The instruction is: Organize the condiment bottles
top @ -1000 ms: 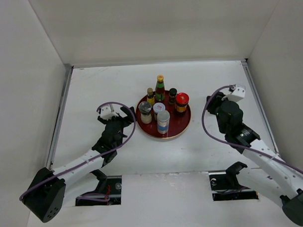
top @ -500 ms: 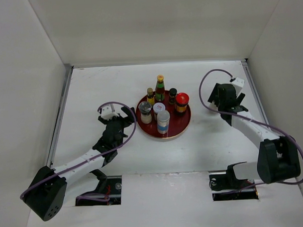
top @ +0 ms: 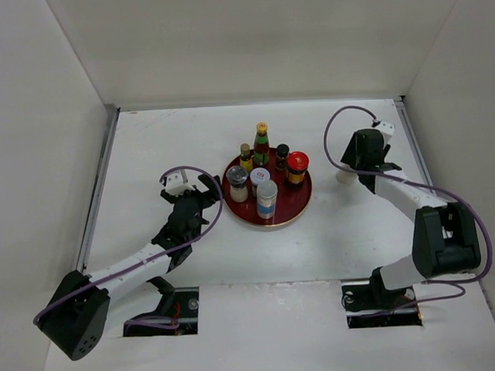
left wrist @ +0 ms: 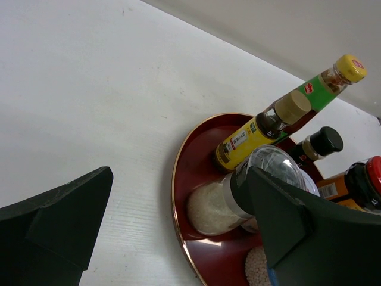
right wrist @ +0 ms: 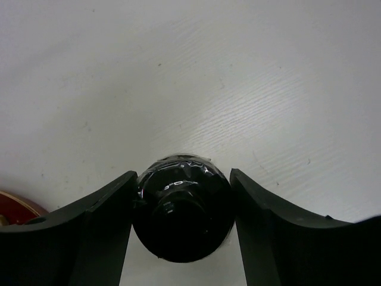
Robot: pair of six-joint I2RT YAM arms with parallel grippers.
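Note:
Several condiment bottles stand on the round red tray (top: 291, 214): the green-necked yellow-capped bottle (top: 262, 144), the dark yellow-capped bottle (top: 246, 155), the black-capped jar (top: 282, 156), the red-lidded jar (top: 296, 167) and grey-lidded jars (top: 238, 182). The squat dark-lidded jar (top: 345, 179) stands on the table right of the tray. My right gripper (top: 350, 167) is over it, and both fingers lie against its black lid (right wrist: 182, 208). My left gripper (top: 207, 195) is open and empty at the tray's left rim (left wrist: 177, 196), with a grain-filled jar (left wrist: 217, 205) just ahead.
White walls close in the table on the left, back and right. The right gripper and jar are close to the right wall (top: 448, 105). Bare table (top: 164, 139) lies left of and in front of the tray.
My right arm has stretched out towards the far right and its gripper has come down round the squat jar, whose pale body now shows below it. The left arm has hardly moved.

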